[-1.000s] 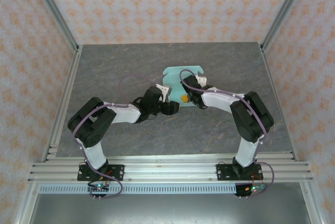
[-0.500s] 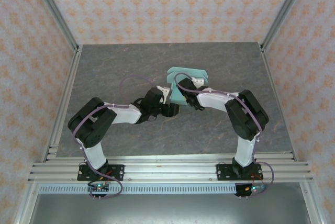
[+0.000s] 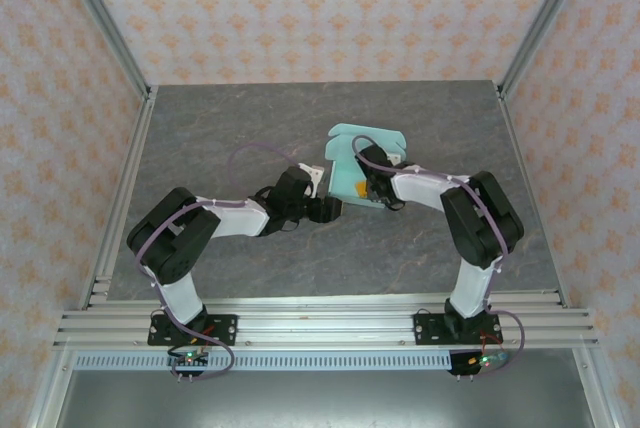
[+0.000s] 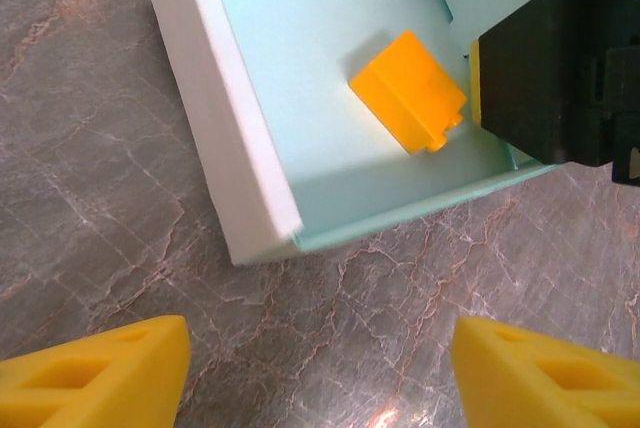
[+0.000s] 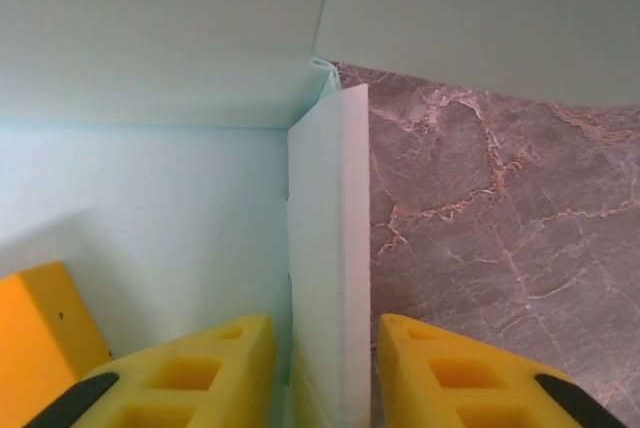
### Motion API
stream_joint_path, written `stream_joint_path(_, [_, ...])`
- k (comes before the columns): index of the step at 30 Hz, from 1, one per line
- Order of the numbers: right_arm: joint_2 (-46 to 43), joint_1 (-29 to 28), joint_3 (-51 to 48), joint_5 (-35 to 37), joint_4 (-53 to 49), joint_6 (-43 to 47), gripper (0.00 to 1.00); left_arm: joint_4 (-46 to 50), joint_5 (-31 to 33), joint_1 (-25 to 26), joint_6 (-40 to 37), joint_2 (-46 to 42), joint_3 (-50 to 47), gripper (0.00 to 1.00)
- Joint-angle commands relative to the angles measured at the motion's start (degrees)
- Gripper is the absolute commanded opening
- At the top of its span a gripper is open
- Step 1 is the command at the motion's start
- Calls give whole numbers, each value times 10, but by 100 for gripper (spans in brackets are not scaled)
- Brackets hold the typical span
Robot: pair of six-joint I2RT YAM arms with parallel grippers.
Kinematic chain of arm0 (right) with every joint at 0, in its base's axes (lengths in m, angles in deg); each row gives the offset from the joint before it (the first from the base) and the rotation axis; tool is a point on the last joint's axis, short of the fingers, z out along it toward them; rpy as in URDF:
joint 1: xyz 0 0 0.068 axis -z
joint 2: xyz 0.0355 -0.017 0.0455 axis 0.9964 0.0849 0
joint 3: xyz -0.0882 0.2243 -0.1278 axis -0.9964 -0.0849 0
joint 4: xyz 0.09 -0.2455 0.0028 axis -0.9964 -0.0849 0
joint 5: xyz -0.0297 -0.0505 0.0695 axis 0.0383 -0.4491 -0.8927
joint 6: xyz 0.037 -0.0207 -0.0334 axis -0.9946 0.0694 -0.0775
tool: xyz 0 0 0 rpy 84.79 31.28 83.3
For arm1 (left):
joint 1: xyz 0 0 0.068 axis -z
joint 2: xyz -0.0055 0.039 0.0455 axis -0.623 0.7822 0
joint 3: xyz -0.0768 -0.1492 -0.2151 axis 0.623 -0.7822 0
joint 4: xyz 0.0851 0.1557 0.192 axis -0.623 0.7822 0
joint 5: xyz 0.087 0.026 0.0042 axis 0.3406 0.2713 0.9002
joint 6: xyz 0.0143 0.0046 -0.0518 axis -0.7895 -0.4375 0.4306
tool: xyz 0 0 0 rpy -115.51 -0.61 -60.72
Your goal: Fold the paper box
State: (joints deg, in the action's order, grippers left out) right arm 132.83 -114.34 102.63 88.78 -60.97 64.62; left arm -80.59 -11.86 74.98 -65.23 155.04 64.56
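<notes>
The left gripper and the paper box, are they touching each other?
Apart. In the left wrist view the left gripper hangs open, and bare table separates its fingertips from the paper box.

a block point(image 4: 408, 91) lies in the paper box point(image 3: 345, 151) on the table point(image 3: 200, 128), right jaws straddling its side wall.

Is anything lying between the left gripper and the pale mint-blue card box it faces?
Nothing visible does. Just bare grey marbled table lies between the open left gripper and the near white wall of the pale mint-blue card box.
</notes>
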Motion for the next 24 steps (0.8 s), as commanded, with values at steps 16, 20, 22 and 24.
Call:
stream_joint_path(16, [-1,15,10,15,11,16,19,30,16,4,-10,-18,14,70])
stream_joint_path(20, [19,15,15,34,-3,26,12,31,15,4,-11,-20,15,69])
stream_joint_path(22, [26,14,17,41,-12,24,10,32,16,4,-9,-22,15,69])
stream_joint_path(24, [35,12,18,50,-25,24,8,33,17,4,-10,-23,15,69])
